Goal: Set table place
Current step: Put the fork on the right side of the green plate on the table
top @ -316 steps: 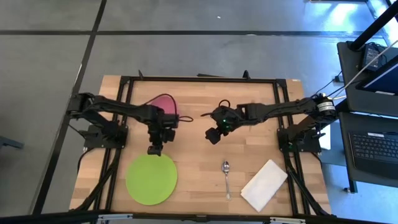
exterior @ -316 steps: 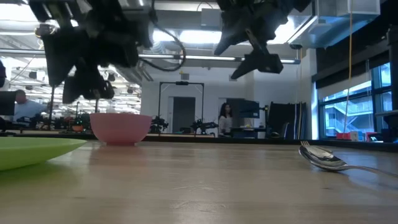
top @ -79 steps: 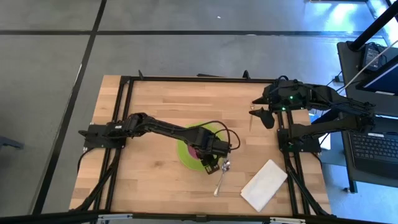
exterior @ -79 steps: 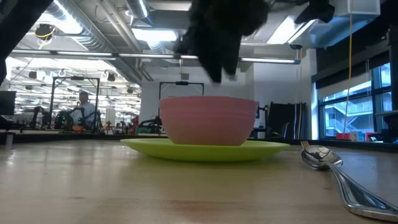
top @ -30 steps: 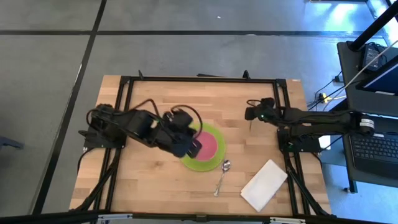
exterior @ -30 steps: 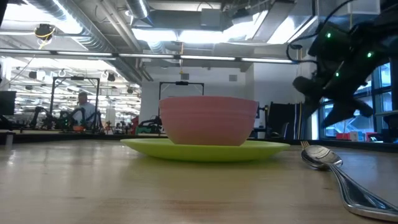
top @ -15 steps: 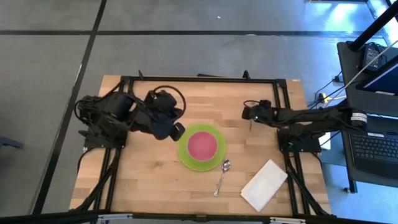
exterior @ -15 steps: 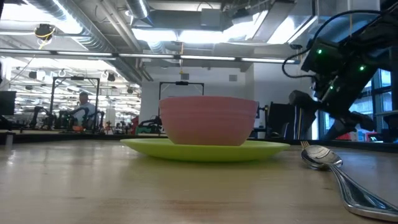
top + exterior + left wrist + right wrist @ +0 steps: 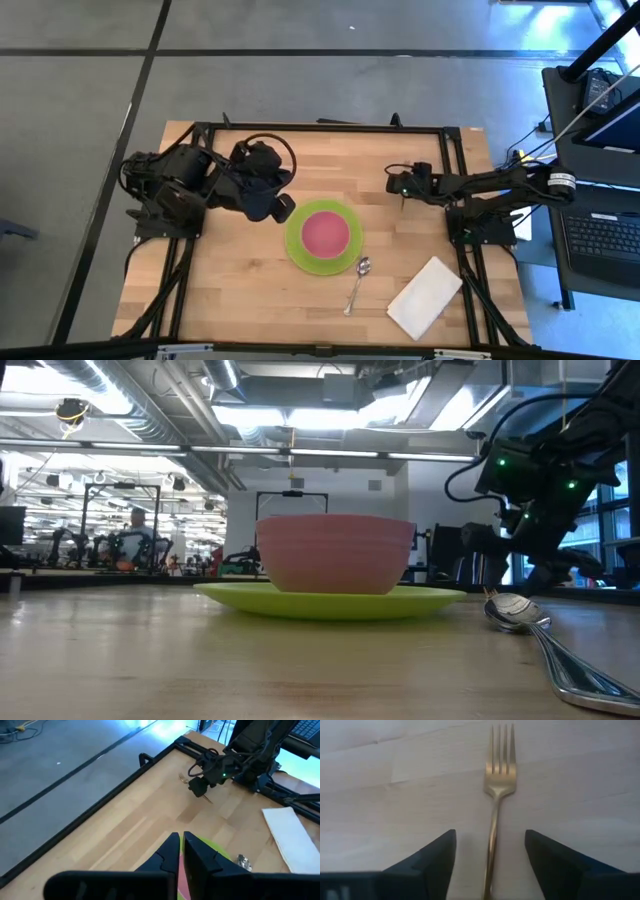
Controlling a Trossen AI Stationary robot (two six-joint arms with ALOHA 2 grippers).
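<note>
A pink bowl [image 9: 324, 233] stands in a green plate [image 9: 298, 258] at the middle of the table [image 9: 240, 300]; the low view shows the bowl [image 9: 335, 553] sitting on the plate [image 9: 330, 600]. A gold fork [image 9: 497, 795] lies flat on the wood at the far right. My right gripper [image 9: 489, 840] is open and low over it, one finger on each side of the handle, neither touching. My left gripper [image 9: 283, 208] is shut and empty, just left of the plate; its closed fingers [image 9: 172, 851] show in the left wrist view.
A silver spoon [image 9: 356, 283] lies near the plate's right front, and a white napkin [image 9: 425, 297] lies at the near right corner. The black rail frame [image 9: 320, 127] runs along the far edge. Bare wood spreads left of the plate and between fork and bowl.
My left gripper has drawn back from the bowl toward the table's far left, leaving the bowl on the plate. My right gripper has come down toward the fork.
</note>
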